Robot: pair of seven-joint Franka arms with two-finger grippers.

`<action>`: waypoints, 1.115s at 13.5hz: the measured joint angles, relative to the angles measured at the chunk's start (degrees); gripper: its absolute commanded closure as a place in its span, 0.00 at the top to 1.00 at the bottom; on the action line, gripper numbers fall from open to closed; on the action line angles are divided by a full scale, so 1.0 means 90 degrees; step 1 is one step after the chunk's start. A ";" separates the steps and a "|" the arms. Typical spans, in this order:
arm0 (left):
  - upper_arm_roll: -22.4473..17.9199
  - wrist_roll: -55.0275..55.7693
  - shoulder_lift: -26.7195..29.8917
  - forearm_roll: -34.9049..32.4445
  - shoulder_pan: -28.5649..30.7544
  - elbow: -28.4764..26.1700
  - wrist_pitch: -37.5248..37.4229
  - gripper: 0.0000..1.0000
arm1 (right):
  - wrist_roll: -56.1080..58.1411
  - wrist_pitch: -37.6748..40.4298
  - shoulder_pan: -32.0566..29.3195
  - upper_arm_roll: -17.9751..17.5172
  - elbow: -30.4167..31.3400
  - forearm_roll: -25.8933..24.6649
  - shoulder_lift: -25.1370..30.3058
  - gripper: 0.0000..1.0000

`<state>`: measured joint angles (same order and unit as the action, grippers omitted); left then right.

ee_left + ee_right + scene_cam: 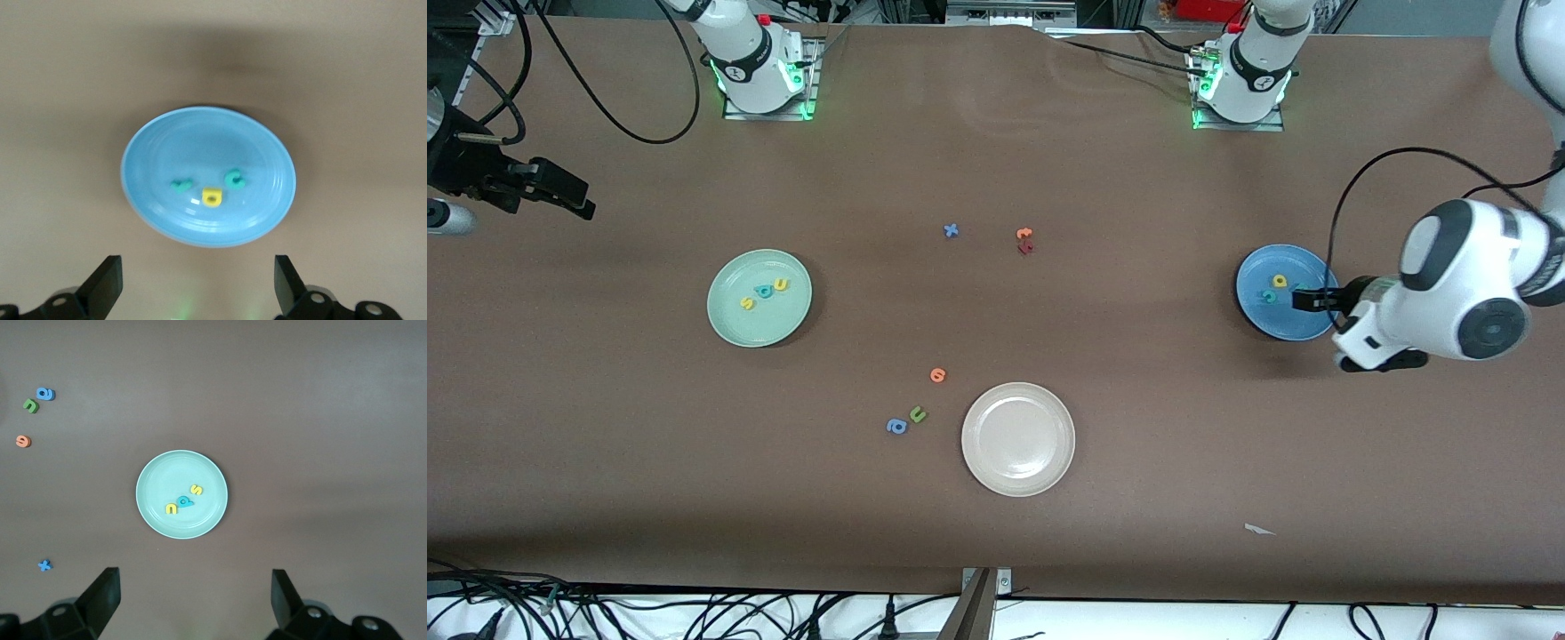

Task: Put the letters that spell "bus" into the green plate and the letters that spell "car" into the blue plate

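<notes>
- Brown covers the whole surface (1103,462), and on it we see three plates and some loose toy letters.
- The green plate (729,320) lies toward the right arm's end; in it we find the yellow "s" (747,304), the teal "b" (764,291) and the yellow "u" (780,284), close together in a row.
- The blue plate (1258,271) lies toward the left arm's end and holds the yellow "a" (1280,281) and the teal "c" (1268,296); the teal "r" (181,185) shows in the left wrist view, beside the "a".
- The left gripper (1303,300) hangs over the blue plate's rim, its jaws spread wide and empty.
- The right gripper (560,191) waits up in the air over the surface's edge at the right arm's end; in its wrist view we see its jaws wide apart, holding nothing.
- A cream-white plate (978,462) sits nearer the front camera than both coloured plates, with nothing in it.
- Just beside it lie an orange letter (937,375), an olive-green "u" (918,414) and a blue "a" (896,427).
- Farther from the camera, mid-surface, we see a blue "x" (951,230) and, apart from it, two small letters touching, orange (1024,234) and red (1025,248).
</notes>
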<state>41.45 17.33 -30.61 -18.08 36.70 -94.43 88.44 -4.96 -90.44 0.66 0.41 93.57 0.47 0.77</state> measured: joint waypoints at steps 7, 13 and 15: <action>0.0040 0.0000 0.0115 0.0167 0.0000 0.1840 -0.1371 1.00 | 0.0001 0.0000 0.0000 -0.0007 -0.0004 0.0000 -0.0001 1.00; -0.1549 0.0000 0.0408 0.0926 -0.1394 0.2436 -0.1394 0.99 | 0.0001 -0.0001 0.0000 -0.0011 -0.0004 0.0000 -0.0002 1.00; -0.2701 -0.0089 0.0611 0.1618 -0.2176 0.2484 -0.1396 0.99 | 0.0001 -0.0001 0.0005 -0.0032 -0.0004 0.0000 -0.0002 1.00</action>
<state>17.14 16.53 -25.11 -3.52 17.11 -72.07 75.87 -4.95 -90.45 0.70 0.13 93.54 0.47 0.75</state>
